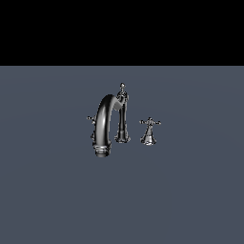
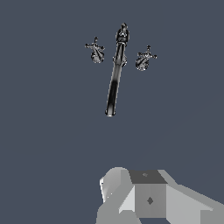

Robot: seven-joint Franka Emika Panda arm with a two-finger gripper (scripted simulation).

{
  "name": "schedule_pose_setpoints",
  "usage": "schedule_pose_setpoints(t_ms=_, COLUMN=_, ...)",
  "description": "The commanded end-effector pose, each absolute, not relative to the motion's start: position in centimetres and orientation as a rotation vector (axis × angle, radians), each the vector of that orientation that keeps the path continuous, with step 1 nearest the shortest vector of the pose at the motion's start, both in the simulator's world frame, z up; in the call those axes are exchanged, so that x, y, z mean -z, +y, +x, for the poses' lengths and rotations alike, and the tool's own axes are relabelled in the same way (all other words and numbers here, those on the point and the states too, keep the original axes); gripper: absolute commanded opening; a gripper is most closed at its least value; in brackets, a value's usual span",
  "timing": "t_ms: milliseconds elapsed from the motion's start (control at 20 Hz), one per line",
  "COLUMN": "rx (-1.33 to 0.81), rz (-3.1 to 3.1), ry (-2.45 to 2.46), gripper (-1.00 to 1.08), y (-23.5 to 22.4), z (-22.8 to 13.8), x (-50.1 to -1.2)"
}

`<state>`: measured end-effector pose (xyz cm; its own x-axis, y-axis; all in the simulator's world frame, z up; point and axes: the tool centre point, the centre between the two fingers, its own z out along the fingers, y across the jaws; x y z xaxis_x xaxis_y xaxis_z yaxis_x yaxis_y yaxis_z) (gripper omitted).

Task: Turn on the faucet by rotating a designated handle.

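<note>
The faucet (image 1: 106, 125) is dark chrome with a thick arched spout ending in a ribbed ring, and a slender post (image 1: 122, 112) stands behind it. The handle (image 1: 149, 129), a small cross knob on a flared base, stands apart at the exterior view's right of the post. In the wrist view the spout (image 2: 114, 78) shows from above as a long bar, with the handle (image 2: 144, 59) beside it. A second cross knob (image 2: 95, 50) stands on the spout's other side. My gripper (image 2: 144, 192) shows only as grey blocks, well away from the faucet and holding nothing. It is out of the exterior view.
The faucet set stands on a flat blue-grey surface (image 1: 190, 200) that runs in every direction. The second knob's spokes (image 1: 90, 119) stick out from behind the spout at the exterior view's left. A black band fills the top of the exterior view.
</note>
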<state>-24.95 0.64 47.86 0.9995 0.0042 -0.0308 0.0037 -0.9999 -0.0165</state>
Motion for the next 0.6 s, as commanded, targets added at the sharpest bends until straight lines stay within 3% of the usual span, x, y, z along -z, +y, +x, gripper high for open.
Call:
schedule_pose_setpoints(t_ms=0, rx=-0.094, rz=-3.125, ry=0.031, gripper=-0.26, y=0.1, z=-25.4, x=-46.6)
schedule_pose_setpoints(t_ms=50, rx=-0.205, rz=-3.119, ry=0.028, gripper=-0.13, y=-0.1, z=-25.6, x=-43.8)
schedule_pose_setpoints(t_ms=100, rx=-0.232, rz=-3.137, ry=0.034, gripper=-0.22, y=0.0, z=-24.8, x=-42.4)
schedule_pose_setpoints(t_ms=150, rx=-0.29, rz=-3.119, ry=0.089, gripper=-0.12, y=-1.2, z=-24.7, x=-40.1)
schedule_pose_setpoints(t_ms=300, rx=-0.361, rz=-3.182, ry=0.009, gripper=-0.3, y=-2.5, z=-23.9, x=-37.5)
schedule_pose_setpoints(t_ms=400, rx=-0.383, rz=-3.19, ry=-0.084, gripper=-0.26, y=-1.5, z=-22.4, x=-35.1)
schedule_pose_setpoints(t_ms=450, rx=-0.4, rz=-3.188, ry=-0.096, gripper=-0.3, y=-2.2, z=-21.9, x=-33.6)
schedule_pose_setpoints(t_ms=550, rx=-0.44, rz=-3.183, ry=-0.112, gripper=-0.61, y=-5.2, z=-21.2, x=-30.6)
